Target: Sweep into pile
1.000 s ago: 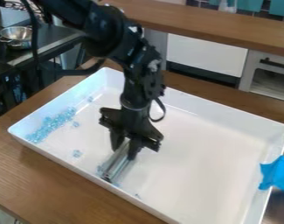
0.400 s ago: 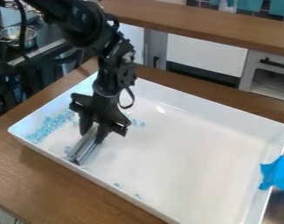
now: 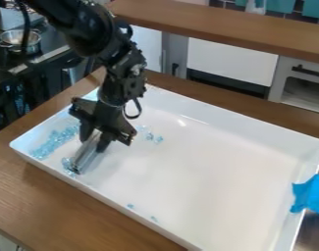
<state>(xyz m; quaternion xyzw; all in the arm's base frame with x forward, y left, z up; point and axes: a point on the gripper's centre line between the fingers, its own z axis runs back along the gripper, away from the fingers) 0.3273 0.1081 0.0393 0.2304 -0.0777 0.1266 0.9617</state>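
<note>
My gripper (image 3: 95,137) hangs over the left part of the white tray (image 3: 207,191), shut on a silvery sweeping tool (image 3: 87,156) that slants down to the tray floor. Left of the tool, a long pile of light blue pieces (image 3: 55,140) lies along the tray's left side. A few pieces (image 3: 68,164) touch or lie close to the tool's lower end. Some more pieces (image 3: 154,138) are to the right of the gripper, and two small bits (image 3: 131,206) lie near the front wall.
The tray stands on a brown wooden table (image 3: 30,191). A crumpled blue thing lies at its right edge. Behind are a wooden counter (image 3: 240,30) and white cabinets; a metal bowl (image 3: 20,40) sits on a dark surface at the back left.
The gripper and the tool have moved left and slightly up in the view, toward the pile. Pieces to the right of the gripper and near the front wall have come into sight.
</note>
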